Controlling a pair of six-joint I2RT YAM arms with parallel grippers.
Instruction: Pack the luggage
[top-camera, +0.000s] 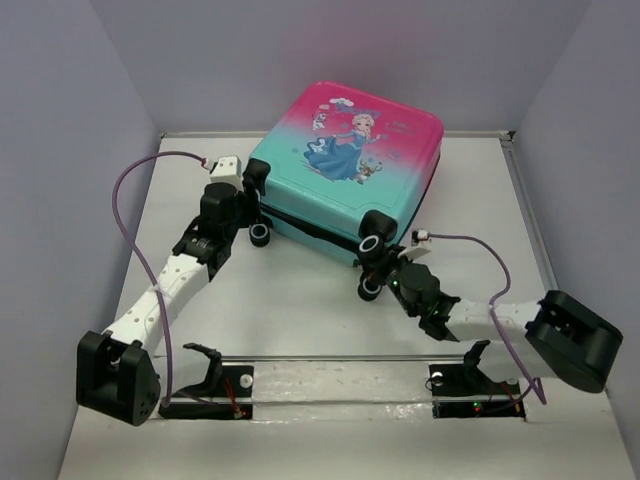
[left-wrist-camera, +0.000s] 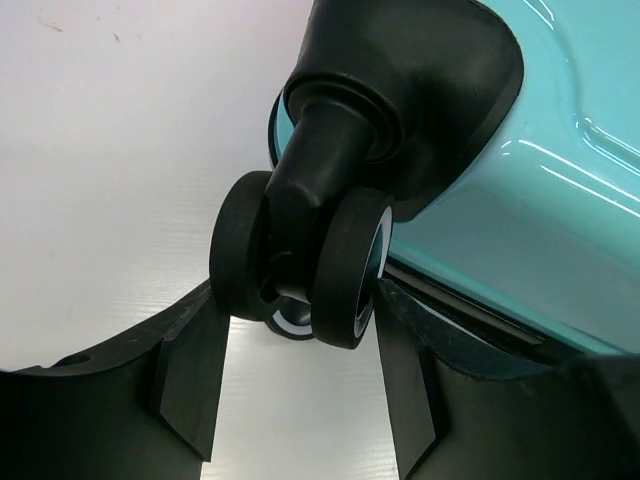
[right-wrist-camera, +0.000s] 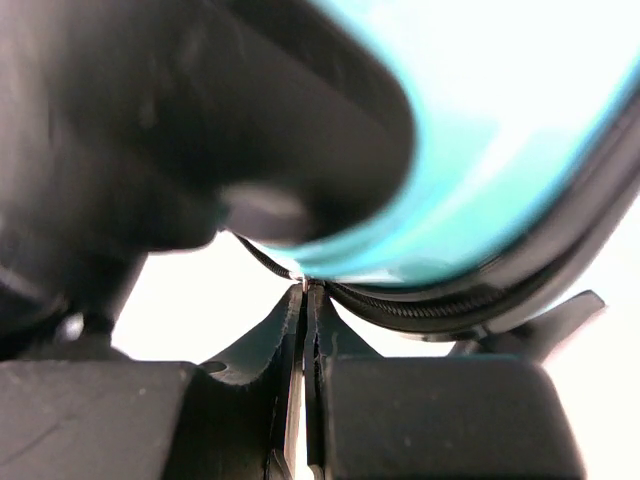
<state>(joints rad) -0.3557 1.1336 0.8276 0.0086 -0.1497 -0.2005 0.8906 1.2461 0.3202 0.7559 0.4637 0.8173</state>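
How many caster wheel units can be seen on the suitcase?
4, all on the near edge of the luggage: upper-left caster, lower-left caster, upper-right caster, lower-right caster. None seems hidden, though the arms crowd both corners.

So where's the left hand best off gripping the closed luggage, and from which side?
Probably the near-left caster wheel, approached from the arms' side. The luggage lies flat and its smooth shell is too broad to pinch, while the twin wheel juts out on a narrow stem; the open left hand straddles it.
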